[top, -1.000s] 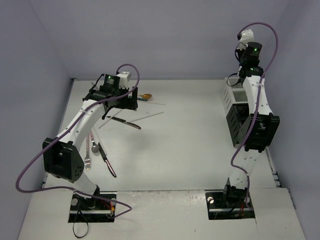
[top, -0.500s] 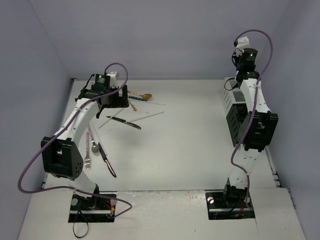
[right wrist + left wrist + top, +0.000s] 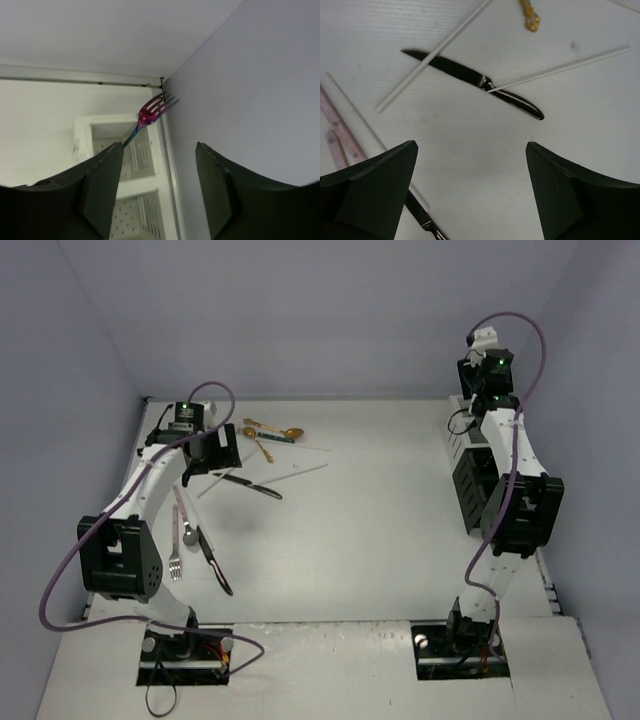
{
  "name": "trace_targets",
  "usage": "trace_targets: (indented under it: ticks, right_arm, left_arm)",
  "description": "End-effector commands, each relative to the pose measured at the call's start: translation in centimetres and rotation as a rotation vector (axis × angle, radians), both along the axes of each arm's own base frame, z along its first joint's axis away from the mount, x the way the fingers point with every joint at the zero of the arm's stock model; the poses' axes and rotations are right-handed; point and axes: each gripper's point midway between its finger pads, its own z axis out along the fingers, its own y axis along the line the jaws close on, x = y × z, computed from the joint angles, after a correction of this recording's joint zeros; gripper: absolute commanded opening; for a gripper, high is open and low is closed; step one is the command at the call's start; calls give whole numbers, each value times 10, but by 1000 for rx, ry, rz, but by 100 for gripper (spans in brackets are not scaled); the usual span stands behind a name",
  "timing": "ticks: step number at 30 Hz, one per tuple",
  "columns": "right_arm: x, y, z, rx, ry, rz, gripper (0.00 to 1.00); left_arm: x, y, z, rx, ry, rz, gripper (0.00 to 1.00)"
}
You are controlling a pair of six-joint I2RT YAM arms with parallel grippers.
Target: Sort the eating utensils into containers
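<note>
My right gripper (image 3: pixel 160 146) is open above the white container (image 3: pixel 145 187). A pink and teal fork (image 3: pixel 152 112) stands in its far compartment, tines up, leaning toward the wall; its lower handle is hidden behind my left finger. From above, the right gripper (image 3: pixel 472 390) hovers over the white container (image 3: pixel 458 430), with the black container (image 3: pixel 470 490) in front. My left gripper (image 3: pixel 471 145) is open and empty above the table, just short of a black-handled knife (image 3: pixel 470 75) crossed by two pale chopsticks (image 3: pixel 432 55).
Gold spoons (image 3: pixel 270 430) lie at the back left. A silver fork (image 3: pixel 176 560), a pink-handled spoon (image 3: pixel 188 530) and a second knife (image 3: pixel 215 565) lie near the left arm. The side wall (image 3: pixel 260 100) stands close to the right of the containers.
The right gripper has opened and let go of the fork, which now stands in the white container. The left arm has swung left, uncovering the gold spoons.
</note>
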Motion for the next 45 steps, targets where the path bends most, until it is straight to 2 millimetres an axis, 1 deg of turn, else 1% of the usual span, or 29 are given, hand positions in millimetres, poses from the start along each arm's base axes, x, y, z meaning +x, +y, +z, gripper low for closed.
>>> trace_targets:
  ticks: [1, 3, 6, 9, 12, 14, 17, 20, 26, 30, 32, 36, 40, 45]
  right_arm:
    - [-35, 54, 106, 0, -230, 99, 73]
    - [-46, 78, 102, 5, -214, 140, 81]
    - [-59, 108, 96, 21, -190, 194, 90]
    - [-67, 123, 87, 51, -156, 217, 100]
    - [-71, 134, 77, 64, -119, 235, 100]
    - [-74, 140, 71, 79, -101, 253, 100]
    - [-76, 143, 66, 91, -87, 269, 100]
    - [-78, 144, 64, 91, -80, 276, 100]
    - [-78, 145, 62, 89, -74, 289, 100]
    - [-77, 146, 60, 92, -68, 292, 100]
    - [-76, 145, 59, 92, -66, 290, 100]
    - [-74, 145, 61, 96, -70, 291, 100]
    - [-72, 144, 62, 97, -70, 289, 100]
    - [-68, 143, 62, 95, -68, 285, 100]
  left_arm:
    - [-10, 48, 14, -49, -1, 182, 85]
    - [-17, 63, 3, -74, 53, 226, 85]
    - [-26, 80, -10, -98, 100, 267, 83]
    - [-32, 87, -18, -86, 123, 282, 82]
    - [-38, 99, -19, -59, 131, 314, 81]
    - [-45, 108, -21, -16, 147, 334, 77]
    - [-63, 119, -29, 62, 216, 348, 70]
    - [-74, 128, -31, 118, 269, 341, 65]
    - [-100, 133, -45, 146, 363, 318, 61]
    - [-114, 133, -58, 162, 410, 316, 57]
    - [-117, 133, -64, 165, 429, 317, 55]
    - [-120, 135, -74, 160, 471, 321, 47]
    - [-123, 143, -86, 185, 522, 326, 42]
    - [-128, 145, -99, 198, 571, 308, 39]
